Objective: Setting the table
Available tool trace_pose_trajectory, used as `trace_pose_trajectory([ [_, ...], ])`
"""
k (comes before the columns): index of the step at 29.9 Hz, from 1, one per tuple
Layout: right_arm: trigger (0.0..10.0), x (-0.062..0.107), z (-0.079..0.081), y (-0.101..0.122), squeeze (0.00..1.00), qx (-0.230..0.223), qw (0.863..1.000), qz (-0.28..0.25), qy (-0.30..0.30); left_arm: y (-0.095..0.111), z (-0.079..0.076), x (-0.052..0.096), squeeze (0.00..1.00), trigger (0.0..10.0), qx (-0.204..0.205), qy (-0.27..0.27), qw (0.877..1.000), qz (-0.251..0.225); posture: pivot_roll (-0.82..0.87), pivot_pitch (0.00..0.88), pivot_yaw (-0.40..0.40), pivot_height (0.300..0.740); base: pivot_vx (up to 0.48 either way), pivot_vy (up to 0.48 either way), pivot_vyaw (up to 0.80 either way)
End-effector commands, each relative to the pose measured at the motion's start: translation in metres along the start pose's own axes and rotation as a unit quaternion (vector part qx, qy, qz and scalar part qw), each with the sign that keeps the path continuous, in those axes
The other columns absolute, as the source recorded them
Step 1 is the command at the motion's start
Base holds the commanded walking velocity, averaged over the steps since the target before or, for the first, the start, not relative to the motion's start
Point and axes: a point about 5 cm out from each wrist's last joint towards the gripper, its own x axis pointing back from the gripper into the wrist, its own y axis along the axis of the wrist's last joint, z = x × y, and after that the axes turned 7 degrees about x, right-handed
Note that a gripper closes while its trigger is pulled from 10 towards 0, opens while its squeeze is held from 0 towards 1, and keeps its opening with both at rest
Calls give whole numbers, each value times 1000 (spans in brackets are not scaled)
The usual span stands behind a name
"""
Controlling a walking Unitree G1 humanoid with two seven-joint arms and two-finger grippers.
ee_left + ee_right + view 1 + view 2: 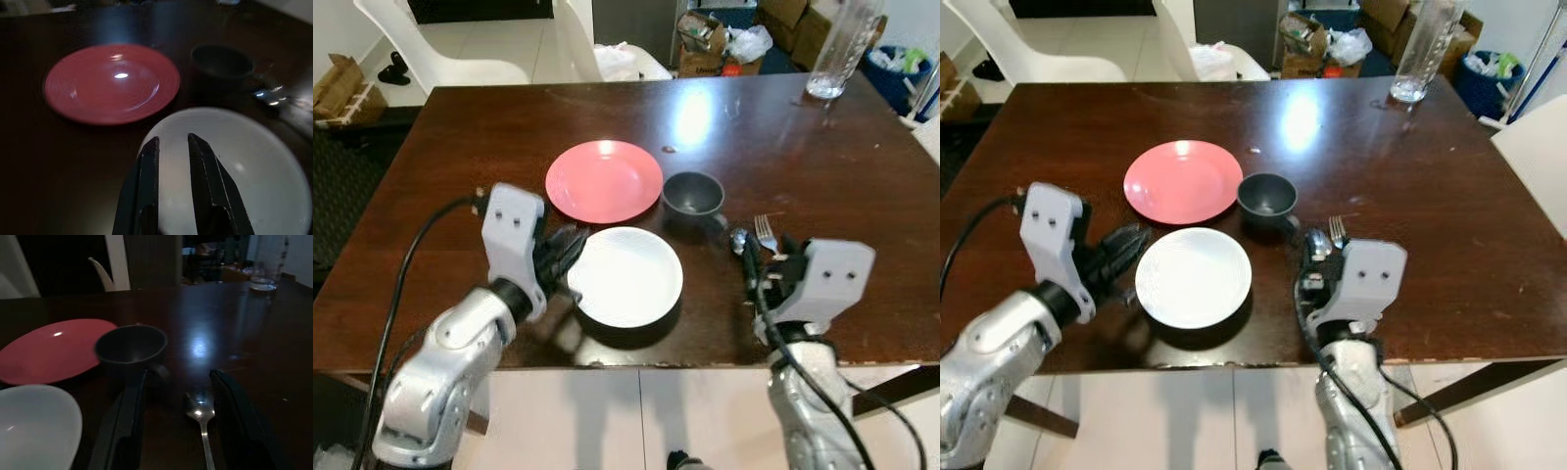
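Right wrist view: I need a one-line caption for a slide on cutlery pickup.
Open right end effector straddles a spoon on the dark table, near a dark cup, red plate and white bowl.

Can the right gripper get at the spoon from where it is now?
Probably yes: the right gripper is open, its fingers either side of the spoon on the table, nothing between them; the cup sits just beyond.

Tabletop (460, 147) count: one red plate (604, 180) and one white bowl (625, 276). One dark cup (693, 194). One spoon (200, 413), one fork (765, 232). One clear glass pitcher (842, 44) at far edge.
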Motion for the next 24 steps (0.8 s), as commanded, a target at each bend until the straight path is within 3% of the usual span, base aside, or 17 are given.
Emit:
trace_pose_trajectory([
  [1, 10000, 3, 2, -6, 0, 14, 1000, 7, 12, -15, 7, 2, 0, 10000, -6, 45, 999, 22, -72, 58, 71, 740, 0, 0, 0],
  [10, 10000, 1, -10, -7, 0, 52, 998, 2, 34, -31, 10, 0, 0, 10000, -16, 81, 996, 26, -98, 46, 57, 740, 0, 0, 0],
  [18, 10000, -3, -4, -9, 0, 53, 998, 1, 45, -37, 24, -3, 0, 10000, -13, 130, 991, 26, -124, 48, 45, 740, 0, 0, 0],
  [24, 10000, -10, -1, -4, 0, 46, 998, -10, 45, -33, 24, -7, 0, 10000, -25, 127, 991, 15, -123, 49, 50, 740, 0, 0, 0],
])
